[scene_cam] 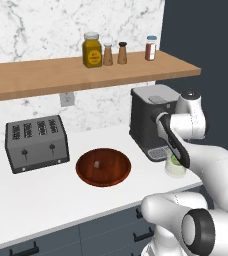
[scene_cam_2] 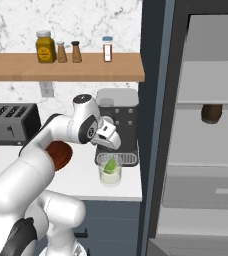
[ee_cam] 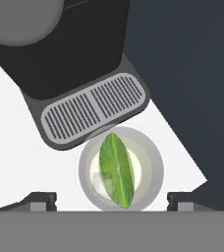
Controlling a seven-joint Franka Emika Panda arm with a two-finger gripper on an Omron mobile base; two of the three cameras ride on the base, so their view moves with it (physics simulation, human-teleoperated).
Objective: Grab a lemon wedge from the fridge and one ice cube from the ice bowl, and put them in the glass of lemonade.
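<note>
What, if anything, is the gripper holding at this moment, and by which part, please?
Nothing. The gripper is open, its tips apart on either side of the glass of lemonade, and the lemon wedge sits free in the glass.

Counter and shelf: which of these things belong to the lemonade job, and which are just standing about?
Job: lemon wedge, now in the glass of lemonade; ice bowl with an ice cube; fridge, door open; hand, open over the glass.

Standing about: toaster, coffee machine, shelf jars.
</note>
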